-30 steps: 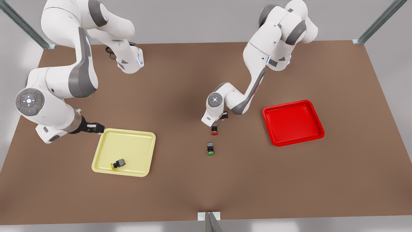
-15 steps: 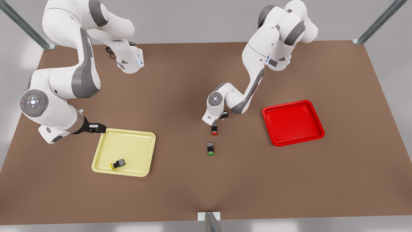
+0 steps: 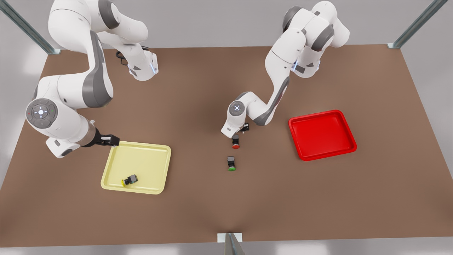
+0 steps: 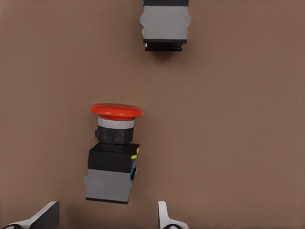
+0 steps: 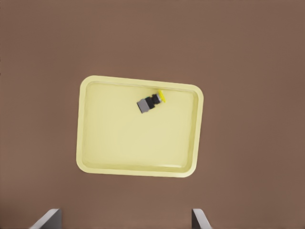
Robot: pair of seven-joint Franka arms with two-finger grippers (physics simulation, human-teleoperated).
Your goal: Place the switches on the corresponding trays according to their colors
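The red-capped switch (image 3: 235, 142) (image 4: 114, 148) lies on the brown table, cap pointing away from my left gripper (image 3: 238, 134) (image 4: 105, 217). That gripper hovers open just over the switch's grey body end, a fingertip on either side. The green-capped switch (image 3: 231, 163) lies a little nearer the front edge; its grey body (image 4: 164, 24) shows beyond the red cap. The yellow-capped switch (image 3: 129, 180) (image 5: 151, 102) rests inside the pale yellow tray (image 3: 141, 161) (image 5: 138, 143). My right gripper (image 3: 110, 141) (image 5: 124, 219) is open above that tray's far corner. The red tray (image 3: 322, 134) sits at the front view's right.
The brown table (image 3: 198, 205) has metal frame posts at its back corners (image 3: 394, 45) and a bracket at the front edge's middle (image 3: 230, 239). Both arm bases stand along the back edge.
The right arm has drifted slightly toward the front view's right, bringing its gripper over the yellow tray's corner. The left gripper has barely moved above the red switch.
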